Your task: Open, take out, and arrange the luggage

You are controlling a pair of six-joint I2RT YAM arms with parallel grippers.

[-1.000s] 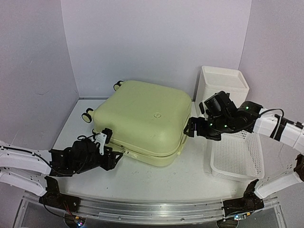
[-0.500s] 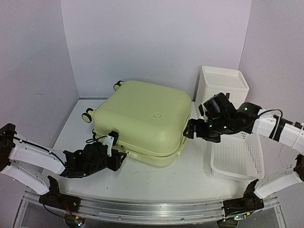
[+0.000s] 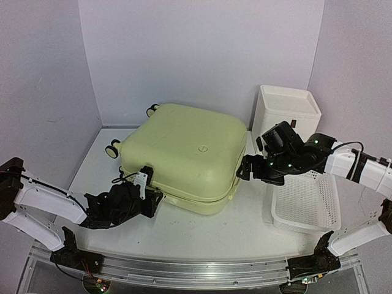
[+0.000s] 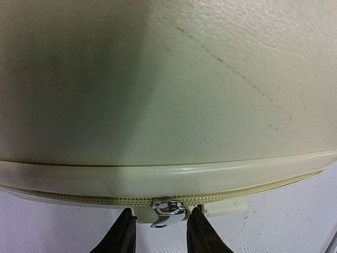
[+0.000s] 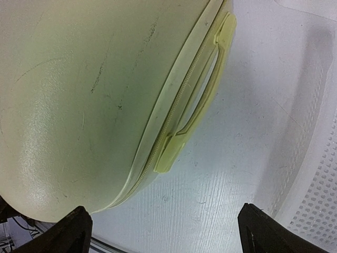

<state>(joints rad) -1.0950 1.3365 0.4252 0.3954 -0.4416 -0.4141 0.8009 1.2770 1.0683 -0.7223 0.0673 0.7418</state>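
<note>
While it lay flat near the middle of the white table (image 3: 202, 229), lid shut, the pale yellow-green suitcase (image 3: 187, 153) was flanked by two robot arms. At left, the left gripper (image 4: 160, 232) sat low against the near side of the case, its two black fingers (image 4: 124, 234) narrowed to either side of the metal zipper pull (image 4: 168, 211) on the zipper seam. Whether they had pinched the pull or merely bracketed it could not be told from the wrist view. Two caster wheels (image 3: 113, 149) showed at the suitcase's far-left edge, and a small round logo (image 3: 203, 147) marked the top shell. At the case's right side, the right gripper (image 3: 245, 166) hovered with its jaws spread wide and nothing between them, just beside the moulded side handle (image 5: 202, 89), which matched the shell's colour. Further right, a white mesh basket (image 3: 306, 202) rested on the table beneath the right arm, with a white box (image 3: 288, 107) standing behind it against the back wall.
</note>
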